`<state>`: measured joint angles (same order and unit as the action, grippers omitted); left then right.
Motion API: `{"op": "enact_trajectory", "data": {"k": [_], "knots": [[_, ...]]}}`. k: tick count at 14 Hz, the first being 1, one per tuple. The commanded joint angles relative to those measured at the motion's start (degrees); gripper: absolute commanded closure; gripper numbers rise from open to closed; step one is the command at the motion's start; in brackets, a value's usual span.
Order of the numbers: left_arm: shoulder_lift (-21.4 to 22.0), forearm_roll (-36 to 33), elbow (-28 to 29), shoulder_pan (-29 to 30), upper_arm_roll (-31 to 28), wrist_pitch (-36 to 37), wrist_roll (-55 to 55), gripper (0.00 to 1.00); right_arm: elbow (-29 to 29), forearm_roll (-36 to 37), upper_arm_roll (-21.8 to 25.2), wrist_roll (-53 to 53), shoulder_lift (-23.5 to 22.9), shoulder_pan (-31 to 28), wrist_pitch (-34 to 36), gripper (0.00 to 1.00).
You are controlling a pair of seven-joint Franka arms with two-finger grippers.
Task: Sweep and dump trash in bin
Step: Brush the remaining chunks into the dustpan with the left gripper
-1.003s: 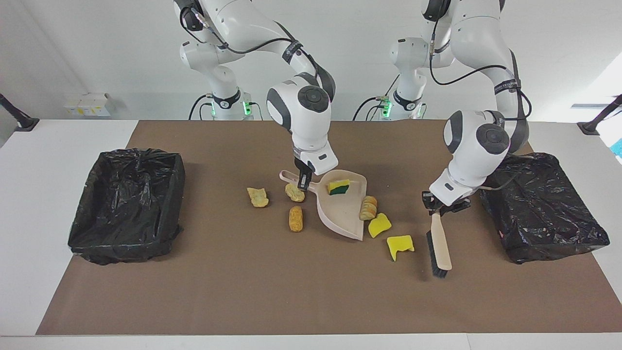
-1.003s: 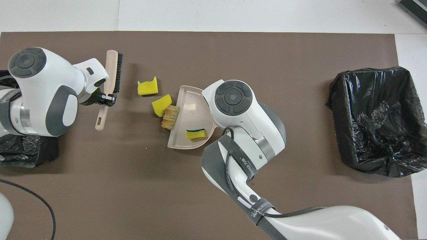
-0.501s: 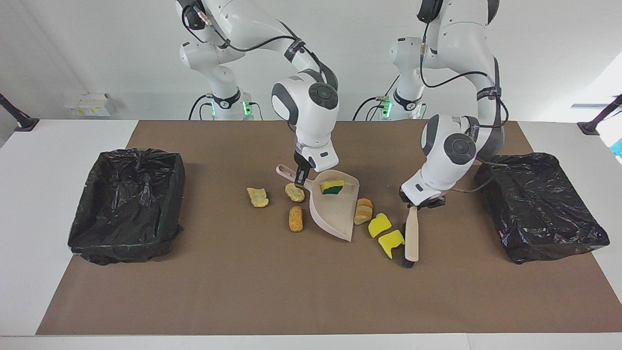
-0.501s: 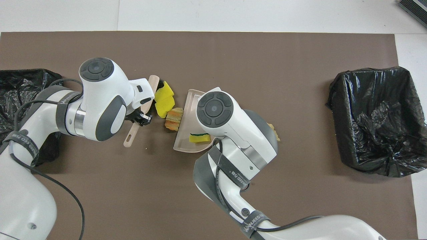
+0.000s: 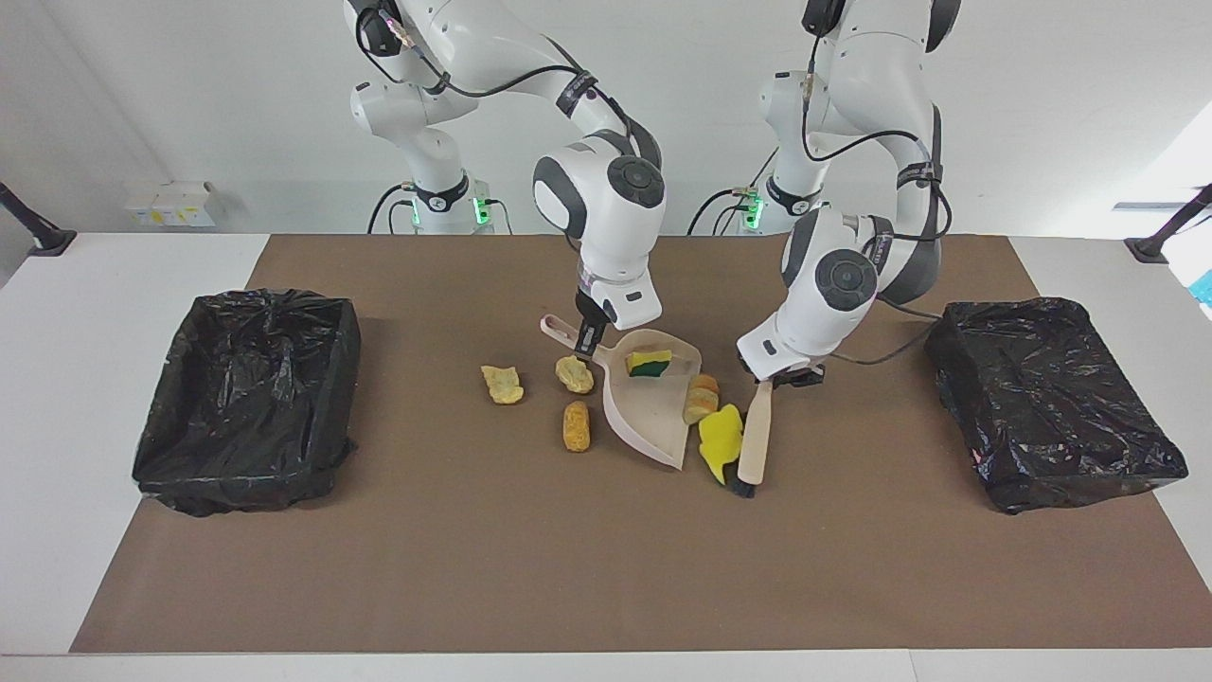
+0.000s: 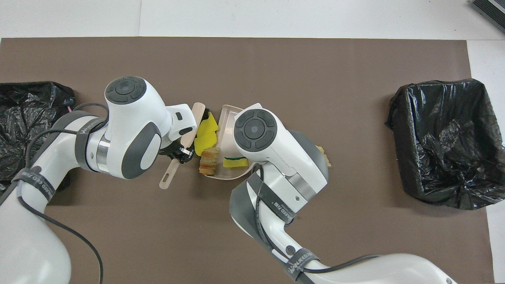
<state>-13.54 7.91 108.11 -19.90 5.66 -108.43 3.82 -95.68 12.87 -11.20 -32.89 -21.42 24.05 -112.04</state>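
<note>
My right gripper (image 5: 587,343) is shut on the handle of the beige dustpan (image 5: 653,403), which lies on the mat; in the overhead view its own wrist hides it. A yellow-green sponge piece (image 5: 649,363) lies in the pan. My left gripper (image 5: 786,377) is shut on the handle of the brush (image 5: 755,436), whose bristles press two yellow sponge pieces (image 5: 721,431) against the pan's open edge. A bread lump (image 5: 702,398) sits at that edge too. Three more tan lumps (image 5: 502,384) (image 5: 575,375) (image 5: 576,425) lie beside the pan toward the right arm's end.
A black-lined bin (image 5: 246,398) stands at the right arm's end of the table and another black-lined bin (image 5: 1051,398) at the left arm's end. A brown mat (image 5: 606,568) covers the table's middle.
My left gripper has swept the brush toward the dustpan, pushing the two yellow sponge pieces and the bread lump up against its open edge. The dustpan has turned slightly.
</note>
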Motion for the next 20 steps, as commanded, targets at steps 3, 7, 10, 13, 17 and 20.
{"op": "enact_trajectory", "data": {"k": [3, 7, 10, 13, 17, 20], "knots": [[5.4, 4.7, 4.3, -1.8, -0.8, 2.1, 1.1, 1.0, -5.7, -2.9, -0.6, -2.6, 0.7, -1.6, -11.3, 1.0], [9.1, 9.1, 4.2, -1.5, -1.3, 4.5, 0.6, 1.0, -5.8, -2.9, -0.6, -6.7, 0.6, -2.4, -12.3, 1.0], [10.5, 9.2, 4.0, -0.1, -1.4, 6.1, 0.8, 1.0, -5.8, -2.9, -0.6, -7.0, 0.6, -2.3, -13.1, 1.0], [13.2, 11.9, 3.5, 2.1, -1.4, 6.7, 0.1, 1.0, -5.8, -2.9, -0.6, -7.0, 0.5, -2.3, -13.1, 1.0], [14.0, 11.7, 3.9, 2.8, -1.9, 8.1, -4.8, 1.0, -5.8, -2.9, -0.6, -7.0, 0.5, -2.4, -13.1, 1.0], [13.3, 8.6, 6.3, 8.4, -2.1, 8.1, -6.5, 1.0, -5.8, -2.9, -0.6, -7.3, 0.5, -2.4, -13.0, 1.0]]}}
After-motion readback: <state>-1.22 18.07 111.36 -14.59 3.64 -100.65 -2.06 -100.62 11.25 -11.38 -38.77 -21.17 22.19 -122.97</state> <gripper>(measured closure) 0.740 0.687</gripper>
